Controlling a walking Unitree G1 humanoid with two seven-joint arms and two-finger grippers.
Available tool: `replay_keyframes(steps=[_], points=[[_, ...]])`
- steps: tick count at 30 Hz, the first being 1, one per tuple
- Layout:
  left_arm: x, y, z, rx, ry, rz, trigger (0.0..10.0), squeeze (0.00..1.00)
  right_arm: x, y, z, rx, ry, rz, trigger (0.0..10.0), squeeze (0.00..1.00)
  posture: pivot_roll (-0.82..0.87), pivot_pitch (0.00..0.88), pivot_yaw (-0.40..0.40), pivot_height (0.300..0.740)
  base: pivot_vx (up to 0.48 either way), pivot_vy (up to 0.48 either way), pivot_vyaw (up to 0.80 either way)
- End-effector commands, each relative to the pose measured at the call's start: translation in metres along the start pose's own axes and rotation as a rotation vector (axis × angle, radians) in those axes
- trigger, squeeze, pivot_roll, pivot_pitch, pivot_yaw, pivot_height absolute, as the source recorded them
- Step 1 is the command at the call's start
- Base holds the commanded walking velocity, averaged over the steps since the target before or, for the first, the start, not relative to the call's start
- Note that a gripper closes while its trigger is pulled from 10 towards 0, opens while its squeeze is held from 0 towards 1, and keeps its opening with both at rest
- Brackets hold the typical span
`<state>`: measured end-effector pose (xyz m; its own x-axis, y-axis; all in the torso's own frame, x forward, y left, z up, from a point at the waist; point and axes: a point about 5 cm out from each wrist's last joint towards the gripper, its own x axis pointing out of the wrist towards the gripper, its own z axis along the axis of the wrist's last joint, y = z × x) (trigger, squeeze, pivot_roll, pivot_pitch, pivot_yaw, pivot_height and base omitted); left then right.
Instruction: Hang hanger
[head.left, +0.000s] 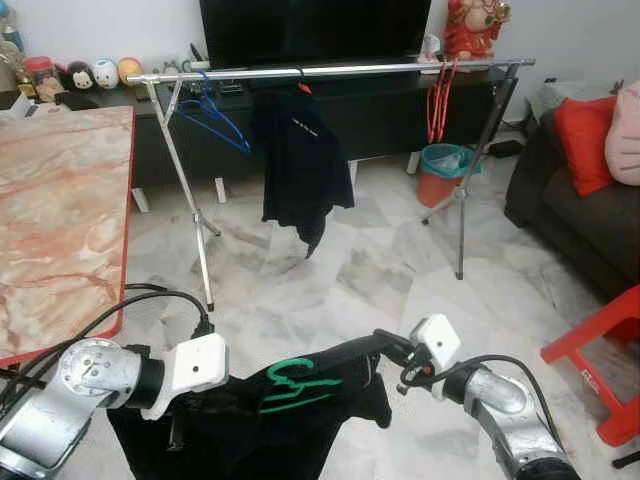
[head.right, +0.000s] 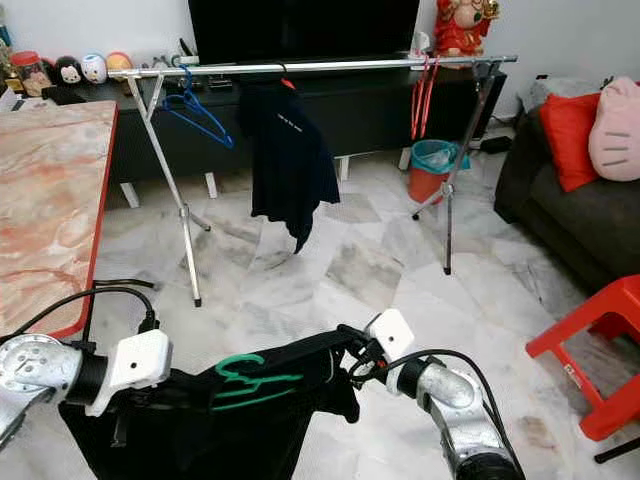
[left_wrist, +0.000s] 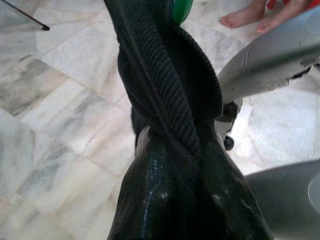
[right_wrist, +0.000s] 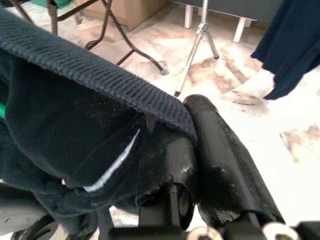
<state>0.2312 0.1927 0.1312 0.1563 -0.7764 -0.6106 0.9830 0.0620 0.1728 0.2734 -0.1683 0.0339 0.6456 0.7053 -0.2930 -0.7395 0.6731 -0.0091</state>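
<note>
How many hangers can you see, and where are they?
4, maybe more hidden: an empty blue wire hanger and a red-hooked hanger carrying a dark shirt on the silver rail, thin red hangers near its right end, and a green plastic hanger in the held dark garment.

Marble floor, dark sofa, black TV cabinet.

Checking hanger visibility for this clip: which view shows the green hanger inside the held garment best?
The left eye view: the green hanger lies across the dark garment held between the left gripper and right gripper. The right eye view matches. The left wrist view catches a green tip; the right wrist view a sliver.
</note>
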Motion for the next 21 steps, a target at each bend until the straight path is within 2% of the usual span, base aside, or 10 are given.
replay_keyframes(steps=[1,2,5,6,7,8,9,13,18,21], points=[[-0.015,0.005,0.0,0.02,0.017,0.003,10.0,0.0,-0.013,-0.013,-0.002,-0.017,0.044,-0.04,0.0,0.0,0.0,0.0,-0.055,0.74,0.0,0.0,0.0],[-0.017,0.006,-0.001,0.021,0.019,0.007,10.0,0.0,-0.013,-0.012,-0.003,-0.022,0.051,-0.032,0.0,0.0,0.0,0.0,-0.056,0.74,0.0,0.0,0.0],[-0.028,0.011,-0.011,0.049,0.127,0.045,10.0,0.0,-0.014,-0.011,-0.005,-0.031,0.078,-0.014,0.0,0.0,0.0,0.0,-0.057,0.74,0.0,0.0,0.0],[-0.032,0.012,-0.018,0.069,0.217,0.044,10.0,0.0,-0.014,-0.01,-0.007,-0.039,0.09,-0.002,0.0,0.0,0.0,0.0,-0.057,0.74,0.0,0.0,0.0],[-0.032,0.012,-0.018,0.069,0.217,0.044,10.0,0.0,-0.014,-0.01,-0.007,-0.039,0.09,-0.002,0.0,0.0,0.0,0.0,-0.057,0.74,0.0,0.0,0.0],[-0.035,0.015,-0.024,0.091,0.285,0.068,10.0,0.0,-0.014,-0.008,-0.008,-0.042,0.099,0.01,0.0,0.0,0.01,0.0,-0.058,0.74,0.0,0.0,0.0],[-0.035,0.023,-0.025,0.116,0.304,0.141,10.0,0.0,-0.013,-0.008,-0.009,-0.04,0.106,0.018,0.0,0.0,0.01,0.0,-0.059,0.74,0.0,0.0,0.0],[-0.034,0.028,-0.029,0.147,0.337,0.179,10.0,0.0,-0.012,-0.005,-0.01,-0.045,0.122,0.038,0.0,0.0,0.01,0.0,-0.062,0.74,0.0,0.0,0.0],[-0.033,0.021,-0.019,0.07,0.183,0.118,10.0,0.0,-0.013,-0.005,-0.013,-0.059,0.154,0.06,0.0,0.0,0.01,0.0,-0.062,0.74,0.0,0.0,0.0],[-0.038,0.017,-0.01,0.024,0.046,0.085,10.0,0.0,-0.017,-0.006,-0.016,-0.061,0.171,0.065,0.0,0.0,0.01,0.0,-0.061,0.74,0.0,0.0,0.0]])
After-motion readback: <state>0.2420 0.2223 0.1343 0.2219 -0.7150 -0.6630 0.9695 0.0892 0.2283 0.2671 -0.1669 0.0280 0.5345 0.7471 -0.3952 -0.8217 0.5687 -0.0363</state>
